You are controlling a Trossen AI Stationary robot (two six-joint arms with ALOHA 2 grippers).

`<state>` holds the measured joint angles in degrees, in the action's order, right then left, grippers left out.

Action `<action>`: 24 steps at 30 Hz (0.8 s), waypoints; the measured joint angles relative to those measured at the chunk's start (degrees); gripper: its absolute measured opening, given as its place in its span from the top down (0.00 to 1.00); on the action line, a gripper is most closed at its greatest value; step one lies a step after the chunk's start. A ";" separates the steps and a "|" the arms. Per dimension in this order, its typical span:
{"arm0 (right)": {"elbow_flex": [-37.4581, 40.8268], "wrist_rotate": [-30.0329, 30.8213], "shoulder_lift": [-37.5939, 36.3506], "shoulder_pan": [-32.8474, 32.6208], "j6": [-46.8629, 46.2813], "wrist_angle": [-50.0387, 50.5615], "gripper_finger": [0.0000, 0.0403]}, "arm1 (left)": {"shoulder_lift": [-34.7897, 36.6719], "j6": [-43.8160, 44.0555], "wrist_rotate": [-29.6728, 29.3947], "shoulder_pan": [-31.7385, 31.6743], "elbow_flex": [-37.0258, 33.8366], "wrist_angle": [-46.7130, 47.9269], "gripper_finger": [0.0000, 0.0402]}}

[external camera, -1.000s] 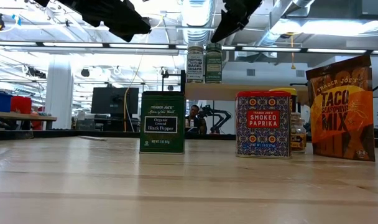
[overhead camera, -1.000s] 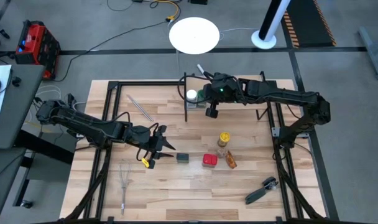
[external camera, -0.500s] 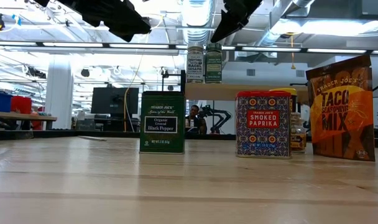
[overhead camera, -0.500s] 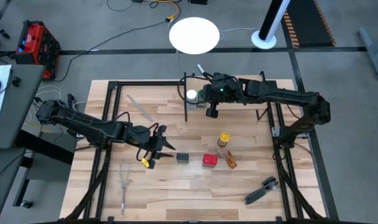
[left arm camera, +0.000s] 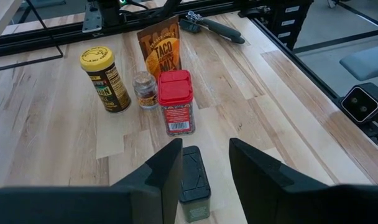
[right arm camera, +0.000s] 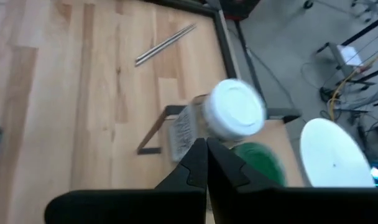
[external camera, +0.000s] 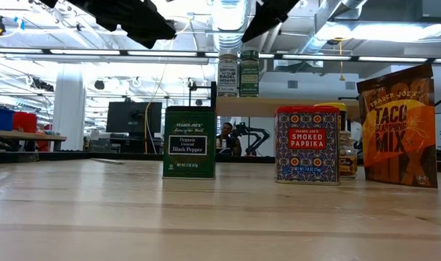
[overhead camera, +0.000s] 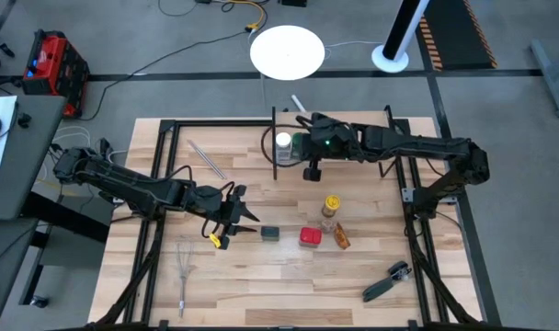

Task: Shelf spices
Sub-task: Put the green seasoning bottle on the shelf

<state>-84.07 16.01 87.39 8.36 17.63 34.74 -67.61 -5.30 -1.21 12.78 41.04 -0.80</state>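
On the shelf (overhead camera: 353, 138), at the table's far middle, a white-capped jar (overhead camera: 283, 142) and a green-capped jar (overhead camera: 301, 142) stand at its left end. A dark square tin (overhead camera: 270, 233), a red tin (overhead camera: 309, 237), a yellow-capped jar (overhead camera: 331, 204) and an orange packet (overhead camera: 341, 236) stand upright on the table. My left gripper (overhead camera: 245, 216) hovers open, high above the table, just left of the dark tin (left arm camera: 194, 180). My right gripper (overhead camera: 311, 171) is shut and empty. It hangs in the air just in front of the shelf's left end, near the white-capped jar (right arm camera: 234, 109).
A black-handled tool (overhead camera: 387, 282) lies near the table's right front, a wire whisk (overhead camera: 183, 271) near the left front, and thin metal rods (overhead camera: 208, 158) at the far left. A small clear jar (left arm camera: 144, 90) stands between the yellow-capped jar and the packet.
My right gripper has swung a little away from the shelf, toward the table's near left, rolling slightly and staying shut. The spices stand as before.
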 joint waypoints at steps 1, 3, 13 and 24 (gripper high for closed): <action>0.00 0.00 0.00 -0.30 -0.55 0.69 0.99 | 0.00 0.00 -0.01 0.00 0.00 0.00 0.69; 0.00 0.00 0.00 -0.81 -1.87 2.44 0.99 | 0.00 0.07 0.00 0.00 0.00 0.00 0.69; 0.00 2.44 0.00 0.17 -4.11 4.79 0.99 | 0.00 0.15 0.00 0.01 0.02 -0.12 0.69; 0.00 2.47 0.00 0.44 -4.06 4.83 0.99 | 0.00 0.15 0.00 0.00 0.02 -0.15 0.69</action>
<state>-84.07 18.48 87.39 8.80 13.56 39.57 -67.61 -5.15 -1.21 12.78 41.06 -0.95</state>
